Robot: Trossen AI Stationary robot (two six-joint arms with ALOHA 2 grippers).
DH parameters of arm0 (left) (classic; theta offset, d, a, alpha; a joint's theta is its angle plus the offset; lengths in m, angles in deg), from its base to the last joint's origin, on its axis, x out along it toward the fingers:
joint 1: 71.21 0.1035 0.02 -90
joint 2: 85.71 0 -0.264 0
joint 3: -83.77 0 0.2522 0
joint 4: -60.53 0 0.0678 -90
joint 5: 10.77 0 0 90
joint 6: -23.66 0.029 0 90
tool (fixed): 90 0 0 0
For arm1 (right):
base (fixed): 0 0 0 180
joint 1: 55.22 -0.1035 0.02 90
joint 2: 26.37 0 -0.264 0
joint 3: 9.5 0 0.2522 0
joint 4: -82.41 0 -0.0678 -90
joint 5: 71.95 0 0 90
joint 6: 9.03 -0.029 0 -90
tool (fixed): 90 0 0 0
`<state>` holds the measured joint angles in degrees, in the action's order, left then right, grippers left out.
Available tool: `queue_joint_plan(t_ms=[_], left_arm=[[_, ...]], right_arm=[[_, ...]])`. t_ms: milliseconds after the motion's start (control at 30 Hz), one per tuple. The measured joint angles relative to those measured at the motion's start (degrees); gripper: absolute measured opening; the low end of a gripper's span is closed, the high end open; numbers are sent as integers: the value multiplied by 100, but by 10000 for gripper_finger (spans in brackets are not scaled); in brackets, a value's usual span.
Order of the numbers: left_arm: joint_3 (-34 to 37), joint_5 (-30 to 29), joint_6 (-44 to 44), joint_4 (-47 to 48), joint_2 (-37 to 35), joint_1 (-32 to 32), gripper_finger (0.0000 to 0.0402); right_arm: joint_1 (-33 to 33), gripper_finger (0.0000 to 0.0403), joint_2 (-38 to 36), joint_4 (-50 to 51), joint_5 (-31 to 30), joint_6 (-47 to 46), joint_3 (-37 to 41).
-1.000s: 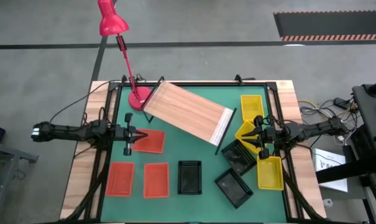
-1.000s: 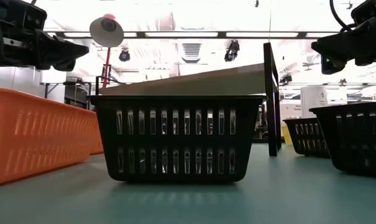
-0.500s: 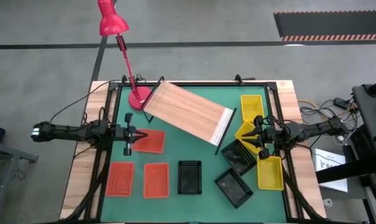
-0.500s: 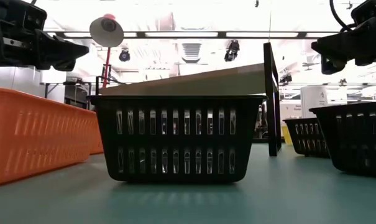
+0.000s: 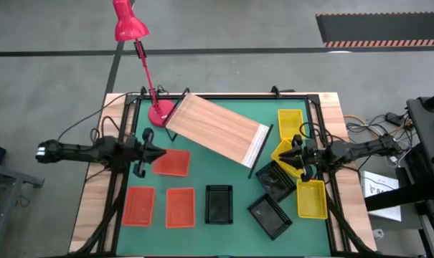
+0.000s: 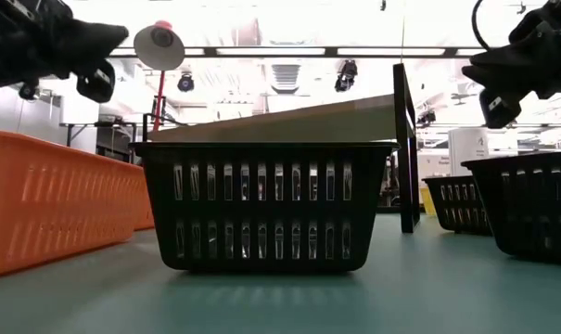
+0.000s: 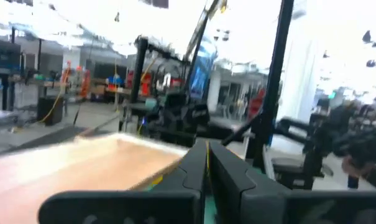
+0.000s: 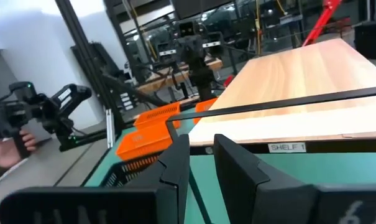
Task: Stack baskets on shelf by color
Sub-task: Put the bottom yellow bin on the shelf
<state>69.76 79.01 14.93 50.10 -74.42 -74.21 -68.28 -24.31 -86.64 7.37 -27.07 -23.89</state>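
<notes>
High view, left to right: left hand [image 5: 146,153] hangs over the bench's [image 5: 234,183] left side, next to an orange basket [image 5: 172,163], fingers pressed together, carrying nothing. Two more orange baskets [image 5: 139,206] [image 5: 179,207] sit side by side along the near edge below it. Shelf [image 5: 217,129] lies skewed across mid-bench, red lamp [image 5: 130,25] base at its far-left corner; plank is bare, no basket on it. Black baskets: one [image 5: 219,203] near centre front, two [image 5: 270,216] [image 5: 275,179] loosely bunched to its right. Yellow ones all at the right: one [image 5: 290,122] flat near the far edge, one [image 5: 283,153] tilted by the right hand [image 5: 298,158], one [image 5: 311,198] near the front. Right hand's fingers stand a narrow gap apart; right wrist view shows nothing between them. Progress: effectively zero, I'd say. No stacks yet, all nine still to be sorted by colour and moved onto the shelf.
</notes>
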Motion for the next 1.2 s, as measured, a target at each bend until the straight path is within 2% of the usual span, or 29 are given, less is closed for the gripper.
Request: queue_joint_plan(t_ms=[267,400,567,800,900,1033,1200], left_arm=[[0,15,1,-1213,175,0,1],[1,14,5,-1605,277,0,1],[-37,11,39,-1631,411,0,1],[-38,-215,-285,-2289,748,-4,1],[-42,-467,70,-2818,949,-4,1],[-46,-478,987,-3607,1216,-4,1],[-46,-462,1408,-4590,1480,-2,1]], right_arm=[[-2,68,0,-459,-4,-814,0],[-2,68,0,-556,0,-833,0],[-2,68,0,-591,-10,-796,0],[-2,68,1,-1386,-95,-519,-10],[-2,68,26,-1339,-94,-437,-126],[-2,68,197,-1375,20,-102,-433],[-4,68,667,-953,57,400,-936]])
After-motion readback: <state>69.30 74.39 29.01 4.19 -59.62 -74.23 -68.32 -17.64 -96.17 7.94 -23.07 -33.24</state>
